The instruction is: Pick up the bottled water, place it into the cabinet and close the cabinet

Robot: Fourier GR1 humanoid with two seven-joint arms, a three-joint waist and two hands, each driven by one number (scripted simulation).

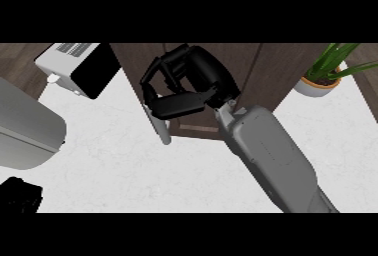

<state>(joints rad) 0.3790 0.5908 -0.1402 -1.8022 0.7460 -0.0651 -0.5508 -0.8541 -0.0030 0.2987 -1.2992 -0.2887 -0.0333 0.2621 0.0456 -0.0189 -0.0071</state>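
My right hand point(188, 80) reaches far over the counter to the dark brown cabinet point(258, 70) at the back. Its fingers point(153, 75) bend loosely over a gap in which only brown cabinet shows, and the thumb lies below. No bottled water is visible; I cannot tell whether the hand hides it. What looks like the cabinet handle shows as a pale thin bar just left of and below the hand. My left hand point(18, 195) is a black shape at the lower left edge, with a large grey forearm point(22, 125) above it.
A white appliance with a black front point(77, 70) stands at the back left. A potted green plant point(321, 80) stands at the back right. The white marble counter point(148, 175) spreads across the middle and front.
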